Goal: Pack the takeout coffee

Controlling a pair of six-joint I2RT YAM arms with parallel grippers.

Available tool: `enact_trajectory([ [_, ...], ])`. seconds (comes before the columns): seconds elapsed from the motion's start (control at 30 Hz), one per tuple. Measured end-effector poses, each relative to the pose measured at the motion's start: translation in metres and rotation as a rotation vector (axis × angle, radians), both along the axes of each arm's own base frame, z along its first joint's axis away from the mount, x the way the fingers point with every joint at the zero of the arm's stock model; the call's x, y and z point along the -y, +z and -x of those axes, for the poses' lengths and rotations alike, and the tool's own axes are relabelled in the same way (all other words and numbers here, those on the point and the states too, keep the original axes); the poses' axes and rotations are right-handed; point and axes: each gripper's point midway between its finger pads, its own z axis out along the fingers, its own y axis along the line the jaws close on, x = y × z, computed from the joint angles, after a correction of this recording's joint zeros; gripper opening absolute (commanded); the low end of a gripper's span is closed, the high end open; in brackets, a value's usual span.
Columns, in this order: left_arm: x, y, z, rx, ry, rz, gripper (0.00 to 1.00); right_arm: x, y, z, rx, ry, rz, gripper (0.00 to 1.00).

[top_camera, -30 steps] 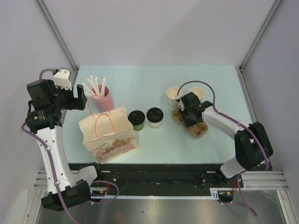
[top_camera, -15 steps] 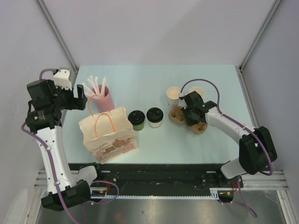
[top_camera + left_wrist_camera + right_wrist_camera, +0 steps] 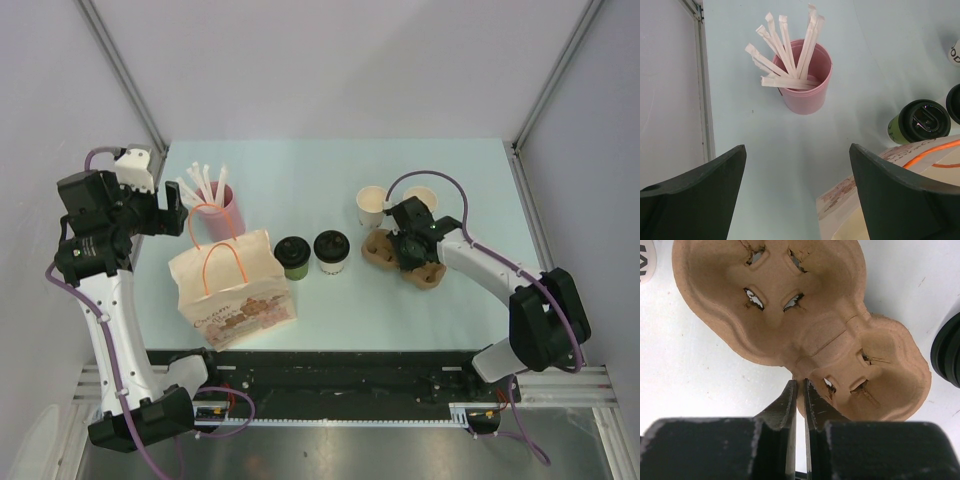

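The dark green cup (image 3: 292, 256) and the white cup (image 3: 330, 251), each with a black lid, stand side by side mid-table, right of the paper bag (image 3: 232, 287). My right gripper (image 3: 402, 246) is shut on the rim of the brown pulp tray (image 3: 384, 250), which lies flat to the right of the cups. In the right wrist view the jaws (image 3: 801, 383) pinch the tray (image 3: 805, 315) at its waist. My left gripper (image 3: 170, 212) is open and empty, above the bag's left side. In the left wrist view the green cup (image 3: 919, 122) shows at the right.
A pink cup of wrapped straws (image 3: 216, 203) stands behind the bag; it also shows in the left wrist view (image 3: 805, 85). Two lidless white cups (image 3: 371, 205) (image 3: 422, 198) stand behind the tray. The bag's orange handles (image 3: 222, 250) stick up.
My right gripper has moved the pulp tray only slightly. The left arm has not moved.
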Motion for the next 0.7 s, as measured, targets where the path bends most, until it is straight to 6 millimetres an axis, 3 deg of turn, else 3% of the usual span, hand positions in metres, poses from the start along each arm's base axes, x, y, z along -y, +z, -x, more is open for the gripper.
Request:
enact_trajectory([
  [0.17,0.0003,0.0000,0.0001,0.000,-0.001,0.001,0.90,-0.0007,0.0001,0.0001,0.000,-0.004,-0.003,0.16],
  [0.3,0.0006,0.0000,0.0001,0.001,-0.003,0.001,0.90,-0.0015,-0.0009,0.0007,-0.006,-0.002,-0.006,0.28],
  [0.37,0.0005,0.0000,0.0001,0.001,-0.003,0.001,0.90,-0.0021,-0.0020,0.0011,-0.010,-0.001,-0.008,0.28],
  [0.5,0.0005,0.0000,0.0001,0.001,-0.003,0.001,0.90,-0.0035,-0.0024,0.0016,-0.014,0.001,-0.014,0.03],
  [0.57,0.0005,0.0000,0.0001,0.001,-0.003,0.001,0.90,-0.0040,-0.0024,0.0018,-0.016,0.000,-0.018,0.02],
  [0.63,0.0005,0.0000,0.0001,0.001,-0.003,0.001,0.90,-0.0045,-0.0023,0.0017,-0.016,-0.001,-0.020,0.07],
  [0.7,0.0005,0.0000,0.0001,0.001,-0.003,0.001,0.90,-0.0050,-0.0023,0.0019,-0.017,0.000,-0.024,0.21],
])
